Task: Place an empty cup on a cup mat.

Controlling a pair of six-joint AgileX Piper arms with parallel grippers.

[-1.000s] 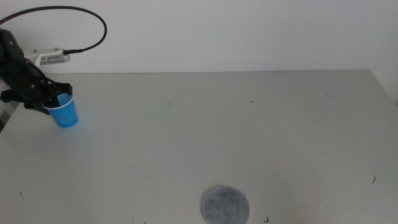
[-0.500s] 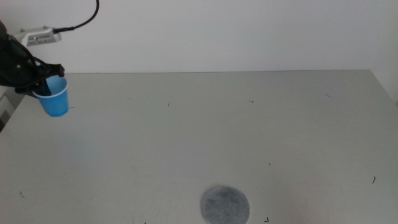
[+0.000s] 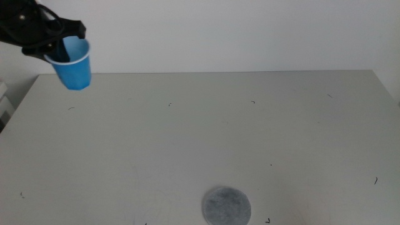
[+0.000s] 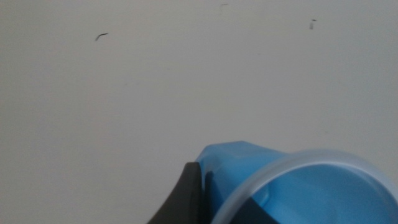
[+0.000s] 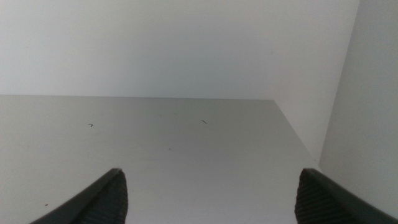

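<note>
The left hand (image 3: 55, 47) is clamped on the rim of the cup (image 3: 74, 64), carrying it high over the bench's (image 3: 200, 137) far left corner, well apart from the cup mat (image 3: 225, 206), and that light, thin-walled cup looks easily crushed.

Black left gripper (image 3: 59, 42) — angular, matte jaws with rounded tips.

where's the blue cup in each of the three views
Middle view: the cup is at upper left, held above the table by the left pincer.
Left wrist view: at the lower right, rim toward the camera.
Right wrist view: not in it.
Shared landmark: the grey table.
</note>
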